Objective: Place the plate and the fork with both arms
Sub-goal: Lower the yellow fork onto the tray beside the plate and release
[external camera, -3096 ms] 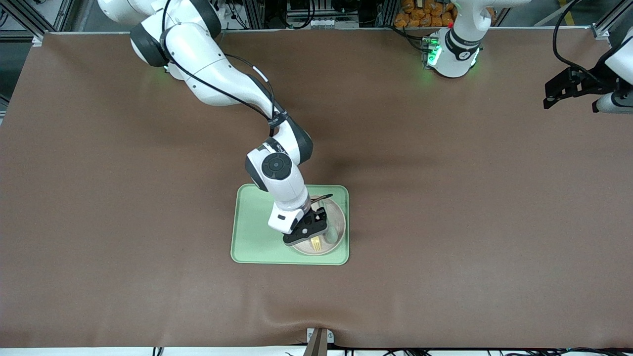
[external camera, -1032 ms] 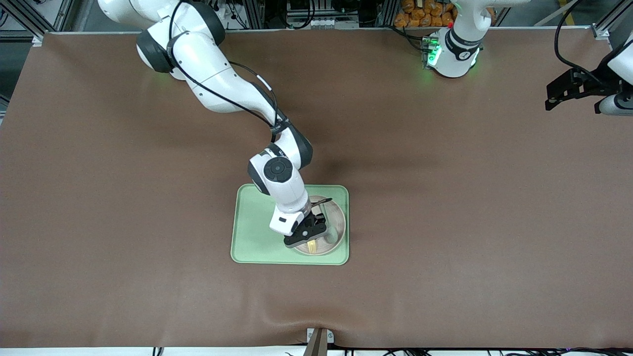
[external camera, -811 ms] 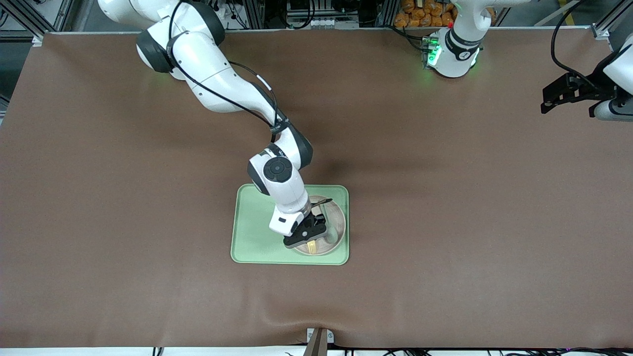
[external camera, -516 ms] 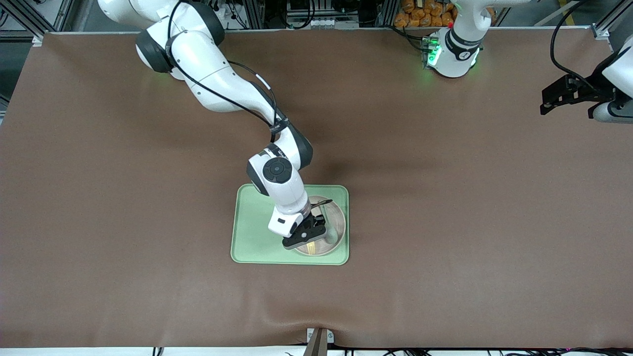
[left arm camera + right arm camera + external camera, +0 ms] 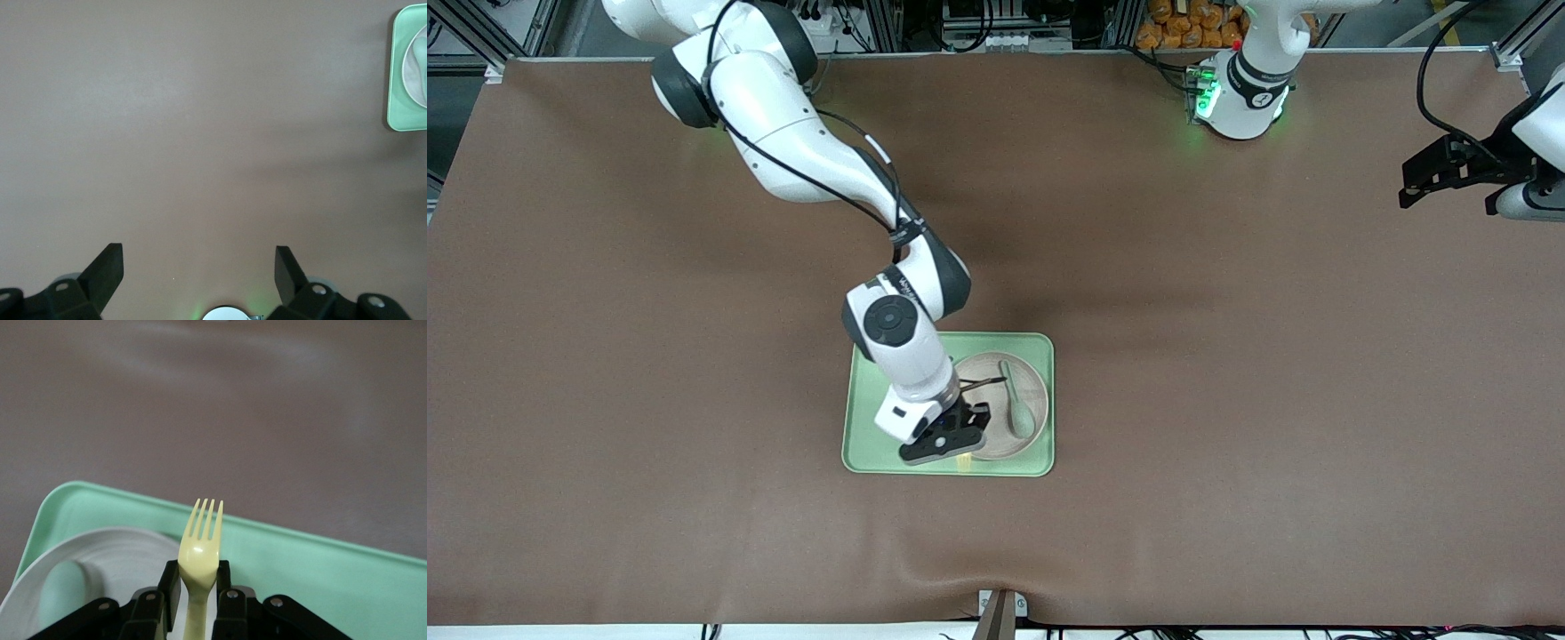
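From my console I see the right gripper (image 5: 947, 444) low over the light-green tray (image 5: 871, 444), at the edge of the plate (image 5: 1024, 440) that is nearer to the front camera, its fingers (image 5: 169, 585) clamped together on the handle of the fork (image 5: 200, 550). In the right wrist view the pale-yellow fork sticks straight out from between the black pads, tines forward and lifted clear of the tray, pointing toward the tray's rim and the brown table (image 5: 1227, 356) past it; in the front view only a sliver of yellow shows under the gripper. The plate sits on the tray, filling the part of it toward the left arm's end of the table, and a pale grey-green spoon (image 5: 1016, 409) lies in the plate with its bowl nearer to the front camera than its handle. A thin dark cable from the right arm's wrist crosses above the plate. The left gripper (image 5: 1449, 173) waits up in the air over the bare table at the left arm's end, well apart from the tray; in the left wrist view I see its two black fingers (image 5: 103, 273) spread wide with nothing between them, and just a corner of the tray and plate in the distance.
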{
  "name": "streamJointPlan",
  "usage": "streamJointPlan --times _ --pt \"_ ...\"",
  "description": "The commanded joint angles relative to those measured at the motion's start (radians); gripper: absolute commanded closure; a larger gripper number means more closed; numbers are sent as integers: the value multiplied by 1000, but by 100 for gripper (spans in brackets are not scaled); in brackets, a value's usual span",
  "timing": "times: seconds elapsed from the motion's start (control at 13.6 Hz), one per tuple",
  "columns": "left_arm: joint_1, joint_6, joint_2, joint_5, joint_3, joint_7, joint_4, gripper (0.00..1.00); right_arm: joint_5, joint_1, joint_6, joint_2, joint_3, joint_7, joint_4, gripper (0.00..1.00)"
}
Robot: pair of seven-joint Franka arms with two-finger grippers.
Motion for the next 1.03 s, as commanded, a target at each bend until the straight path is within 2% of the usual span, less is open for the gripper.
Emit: streamJointPlan --times 0.0,0.07,0.15,0.59,0.96 --pt "4 18 -1 -36 -3 -6 -9 0 18 -89 -98 -50 48 -29 -18 94" --pt "4 23 -1 -41 -3 -6 -10 0 17 -132 -126 -70 82 -73 -24 94" --pt "4 28 -1 -41 -1 -8 -15 0 17 -163 -116 -96 108 -114 -80 94" --pt "4 38 -3 -35 2 -14 -27 0 17 -181 65 -174 115 -115 -367 92" --pt "4 37 -6 -28 2 -14 -32 0 17 -180 94 -202 115 -98 -439 92"
